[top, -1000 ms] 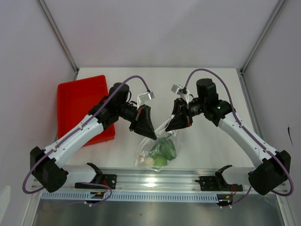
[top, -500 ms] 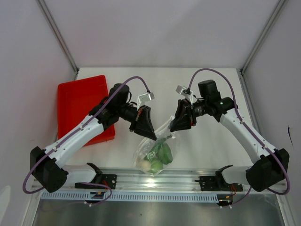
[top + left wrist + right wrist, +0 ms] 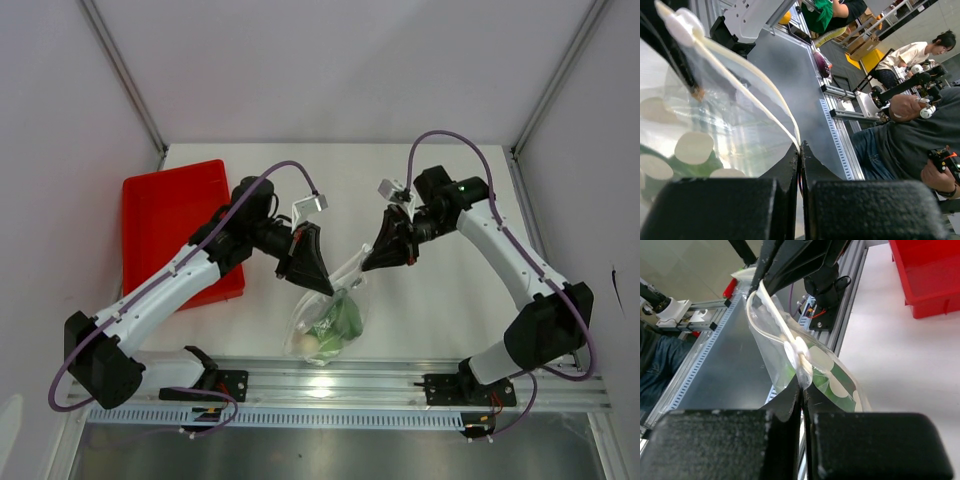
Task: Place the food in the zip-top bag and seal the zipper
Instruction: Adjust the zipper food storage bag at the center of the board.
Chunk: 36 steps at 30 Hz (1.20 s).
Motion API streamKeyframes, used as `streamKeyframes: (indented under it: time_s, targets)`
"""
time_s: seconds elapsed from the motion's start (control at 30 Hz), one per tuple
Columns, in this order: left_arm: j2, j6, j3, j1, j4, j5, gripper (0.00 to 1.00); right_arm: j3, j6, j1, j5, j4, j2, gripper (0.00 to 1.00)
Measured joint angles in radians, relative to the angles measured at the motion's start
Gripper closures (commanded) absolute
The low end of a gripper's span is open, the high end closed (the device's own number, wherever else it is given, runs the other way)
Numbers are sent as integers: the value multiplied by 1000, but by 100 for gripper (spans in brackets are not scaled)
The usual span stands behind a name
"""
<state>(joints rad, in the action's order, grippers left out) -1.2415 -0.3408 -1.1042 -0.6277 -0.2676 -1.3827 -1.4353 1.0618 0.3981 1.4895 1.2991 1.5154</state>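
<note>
Nearest the arm bases, a rail [image 3: 330, 385] is running along the front edge of the table [image 3: 450, 310]. Just beyond it, the bag [image 3: 300, 330] is hanging between the two arms, its bottom sagging down beside the rail. Whether it is resting on the table cannot be told. The food [image 3: 342, 318] is sitting inside at the bottom, green pieces with a white ball [image 3: 310, 343] at their left.

Above that, the left gripper [image 3: 325, 290] is pinching the left end of the bag's mouth, its jaws pressed fully together on the plastic. The right gripper [image 3: 366, 267] is clamping the other end the same way, fully closed on the film. The two tips are standing near each other but apart. In the wrist views the zipper [image 3: 771, 315] is stretching between the grips as a pale strip, its two lips appearing slightly parted.

Farther back and to the left, a red tray [image 3: 165, 210] is lying on the table, partly under the left arm.
</note>
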Motion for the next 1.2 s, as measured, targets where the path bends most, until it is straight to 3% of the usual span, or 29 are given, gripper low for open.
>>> streamKeyframes:
  time_s: [0.47, 0.8, 1.2]
  targets:
    - [-102, -29, -13, 0, -5, 115, 100, -52, 34, -111, -16, 44, -69, 100]
    - [-135, -93, -91, -24, 34, 178, 99, -274, -39, -126, -25, 54, -68, 100]
    - [-165, -114, -154, -24, 8, 264, 99, -201, -67, -158, -16, 50, -52, 100]
